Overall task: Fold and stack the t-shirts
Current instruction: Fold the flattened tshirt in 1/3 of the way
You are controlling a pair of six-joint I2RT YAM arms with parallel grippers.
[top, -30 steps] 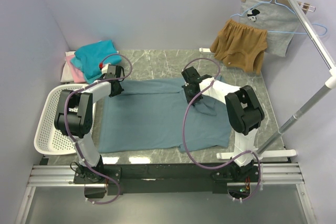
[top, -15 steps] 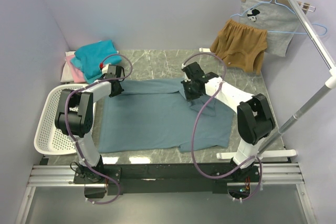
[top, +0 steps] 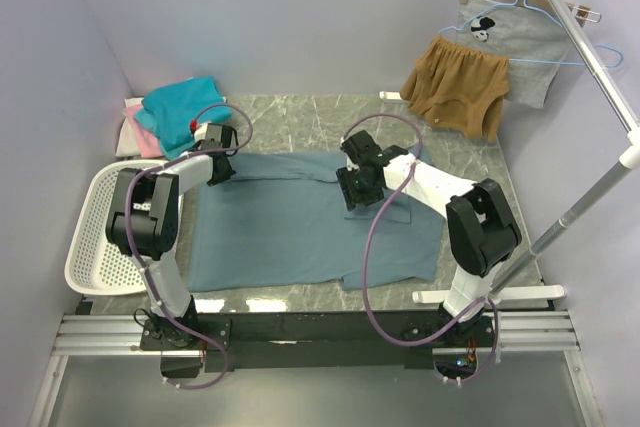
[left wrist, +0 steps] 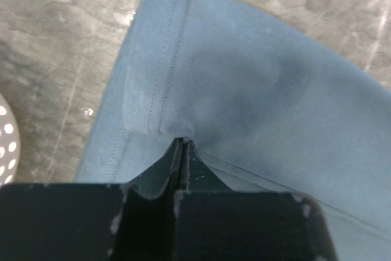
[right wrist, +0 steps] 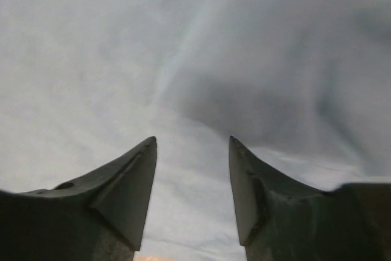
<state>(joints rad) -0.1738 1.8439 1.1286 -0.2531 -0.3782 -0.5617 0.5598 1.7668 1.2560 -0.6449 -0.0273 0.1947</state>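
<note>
A large grey-blue t-shirt (top: 290, 232) lies spread across the marble table. My left gripper (top: 218, 169) is at its far left corner. In the left wrist view the left gripper (left wrist: 181, 142) is shut, pinching a small peak of the t-shirt (left wrist: 256, 84) beside a stitched hem. My right gripper (top: 355, 187) hovers low over the shirt's far middle. In the right wrist view the right gripper (right wrist: 192, 143) is open, with only flat grey-blue fabric (right wrist: 183, 59) between its fingers. Teal (top: 182, 105), pink (top: 143, 139) and white (top: 132, 107) t-shirts lie piled at the far left corner.
A white perforated basket (top: 95, 237) stands on the table's left end. Mustard shorts (top: 455, 87) and a grey printed garment (top: 515, 42) hang on a metal rack (top: 590, 182) at the right. Bare marble (top: 300, 122) shows behind the shirt.
My right gripper has opened, let go of the shirt and shifted a little left and nearer. The shirt's right side has spread out. The left gripper has stayed put.
</note>
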